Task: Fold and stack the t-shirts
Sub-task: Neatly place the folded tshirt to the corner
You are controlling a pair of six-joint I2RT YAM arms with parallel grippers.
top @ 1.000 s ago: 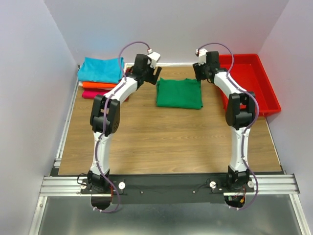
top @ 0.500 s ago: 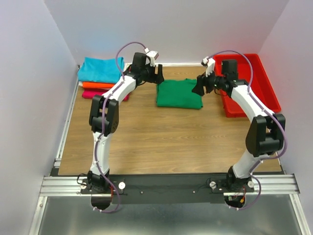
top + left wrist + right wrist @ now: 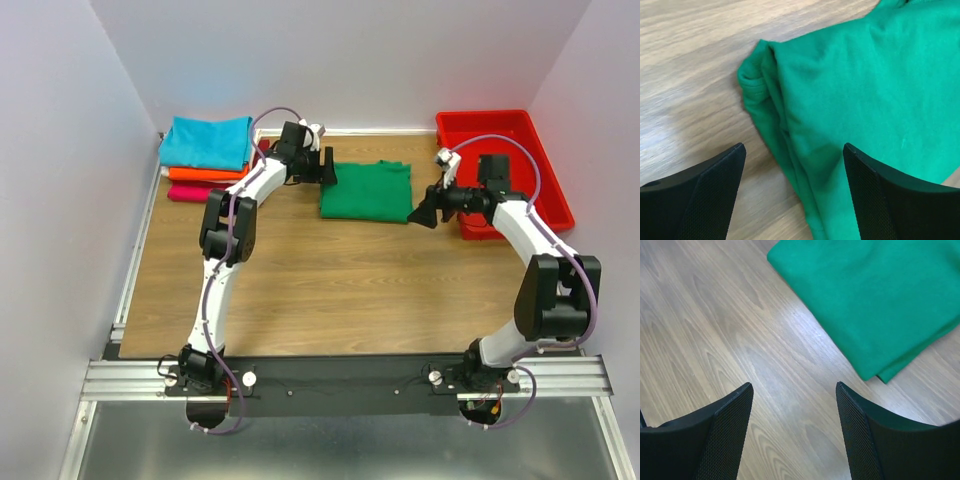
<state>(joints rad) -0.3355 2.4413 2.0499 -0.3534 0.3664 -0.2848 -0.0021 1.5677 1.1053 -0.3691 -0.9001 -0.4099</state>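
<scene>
A folded green t-shirt (image 3: 366, 190) lies on the wooden table at the back middle. My left gripper (image 3: 328, 168) is open and empty at the shirt's left back corner; in its wrist view the shirt's folded edge (image 3: 790, 135) runs between the open fingers (image 3: 705, 195). My right gripper (image 3: 422, 213) is open and empty just right of the shirt's front right corner; its wrist view shows that corner (image 3: 875, 315) ahead of the fingers (image 3: 865, 435), over bare wood. A stack of folded shirts, turquoise (image 3: 208, 142) on top, orange (image 3: 200, 175) and magenta (image 3: 192, 192) below, sits at the back left.
A red plastic tray (image 3: 520, 135) stands at the back right, right behind my right arm. Grey walls close in the table on the left, back and right. A metal rail runs along the near edge.
My right arm has swung out to the right and risen beside the shirt's front right corner. My left gripper has shifted right and lower to the shirt's left back corner.
</scene>
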